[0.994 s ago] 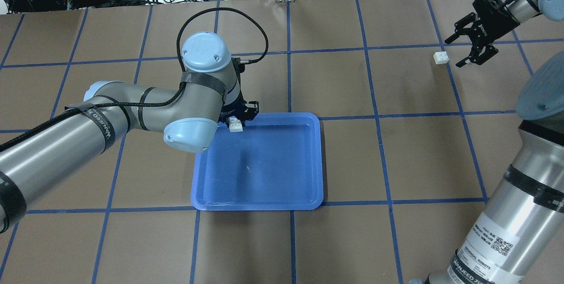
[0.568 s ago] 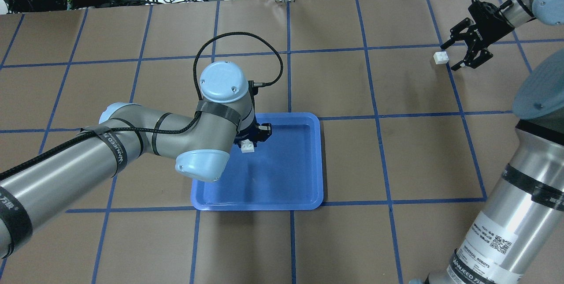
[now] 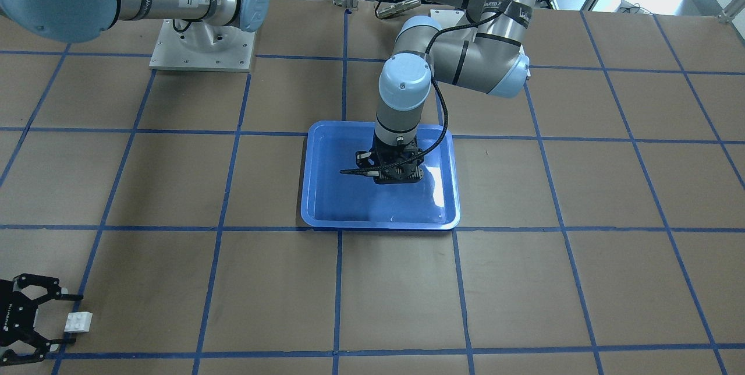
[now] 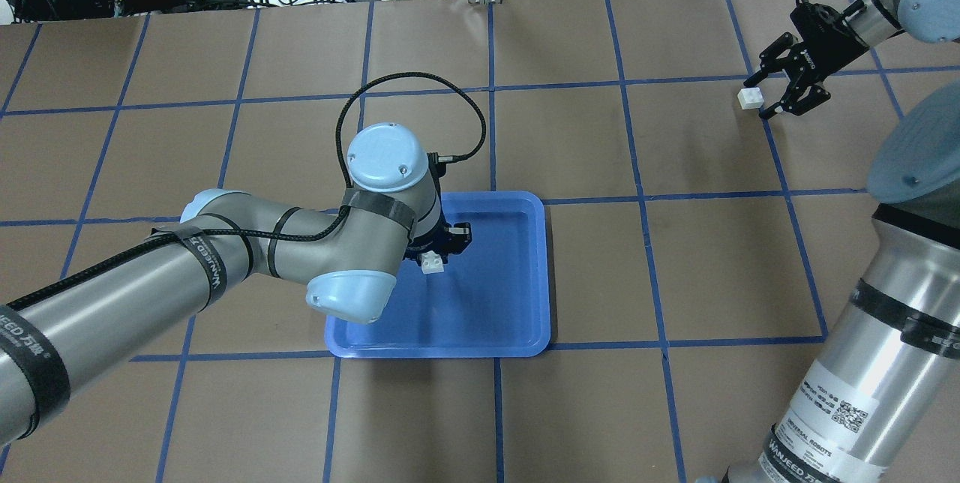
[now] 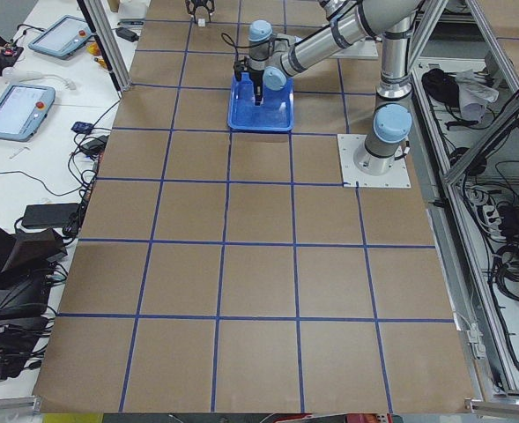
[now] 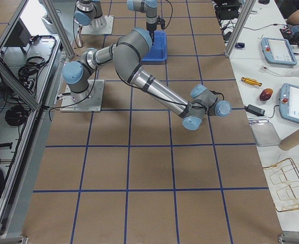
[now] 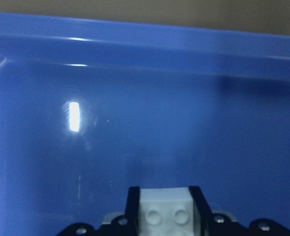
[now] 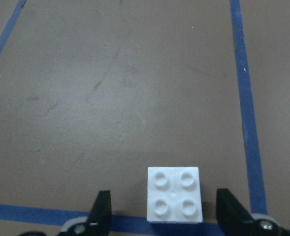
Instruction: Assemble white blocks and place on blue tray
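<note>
- Presently the blue tray (image 4: 499, 310) lies flat on the table (image 4: 675, 280), rim up. Its long axis runs side to side across the robot's front, and its edges are square to the blue tape grid.
- Left gripper (image 4: 433, 259): it points straight down inside the tray's outline, near the middle and slightly to the robot's left.
- Its fingers (image 7: 133, 209) are clamped on a white block (image 7: 164, 210), one finger on each side.
- Held block: the studded face is turned toward the wrist camera and two studs show. The rest is cut off by the picture edge, so its long axis cannot be judged.
- Whether this block touches the tray floor cannot be told.
- Tray contents: only the held block and the fingertips stand over the blue floor.
- Second white block (image 8: 175, 194): it sits on the table well apart from the tray, far out on the robot's right.
- It is studs up with four studs in a two-by-two square, so no long axis shows from above. Its sides run parallel to the tape lines, close to a crossing.
- Right gripper (image 4: 757, 98): the jaws are spread and straddle the second block. The wrist view shows a clear gap on both sides, so neither finger touches it.
</note>
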Motion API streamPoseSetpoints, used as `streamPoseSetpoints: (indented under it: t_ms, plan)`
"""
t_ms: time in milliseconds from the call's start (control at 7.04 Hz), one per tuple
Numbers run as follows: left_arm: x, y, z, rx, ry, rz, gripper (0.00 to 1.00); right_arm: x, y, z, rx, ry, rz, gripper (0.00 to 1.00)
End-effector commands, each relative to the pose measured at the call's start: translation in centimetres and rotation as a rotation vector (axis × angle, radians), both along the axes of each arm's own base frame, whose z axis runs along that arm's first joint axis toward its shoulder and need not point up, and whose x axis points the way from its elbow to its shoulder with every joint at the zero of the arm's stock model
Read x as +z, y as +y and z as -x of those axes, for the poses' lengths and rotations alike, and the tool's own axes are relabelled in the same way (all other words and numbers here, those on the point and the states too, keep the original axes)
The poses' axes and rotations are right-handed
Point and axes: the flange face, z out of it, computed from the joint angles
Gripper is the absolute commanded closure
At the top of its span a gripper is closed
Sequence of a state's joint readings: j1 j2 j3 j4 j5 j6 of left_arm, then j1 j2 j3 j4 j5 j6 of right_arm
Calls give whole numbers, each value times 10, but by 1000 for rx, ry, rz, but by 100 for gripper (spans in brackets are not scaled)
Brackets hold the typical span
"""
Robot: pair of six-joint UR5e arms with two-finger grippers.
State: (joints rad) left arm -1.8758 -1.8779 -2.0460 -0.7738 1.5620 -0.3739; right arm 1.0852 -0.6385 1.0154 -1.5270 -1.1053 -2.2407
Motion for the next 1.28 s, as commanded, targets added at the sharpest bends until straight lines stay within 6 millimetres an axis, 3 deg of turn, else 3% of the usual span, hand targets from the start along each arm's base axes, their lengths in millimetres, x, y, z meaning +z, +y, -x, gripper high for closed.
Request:
streamPoseSetpoints:
  t_ms: [0, 142, 284, 426, 568, 710, 994, 1136]
  plan:
    - [-2, 7, 11, -38, 0, -6, 71, 2, 0, 0, 5, 8, -2, 75]
    - [-5, 8, 13, -37, -1, -13, 54, 6, 0, 0, 1, 12, 1, 90]
    - [-8, 8, 13, -41, -3, -21, 24, 7, -1, -3, 0, 3, 7, 100]
    - [-11, 9, 12, -41, -5, -26, 9, 14, -4, -16, 17, 7, 12, 100]
    - [-10, 8, 13, -41, -4, -19, 9, 37, -3, -30, 30, 7, 10, 100]
    - [7, 1, 10, -41, 10, 15, 8, 66, -1, -55, 4, 15, -29, 100]
    - [34, -17, -20, -71, 27, 51, 8, 94, 1, -107, -4, 6, -65, 100]
    - [43, -12, -25, -62, 28, 32, 8, 108, 6, -129, -58, -9, -95, 100]
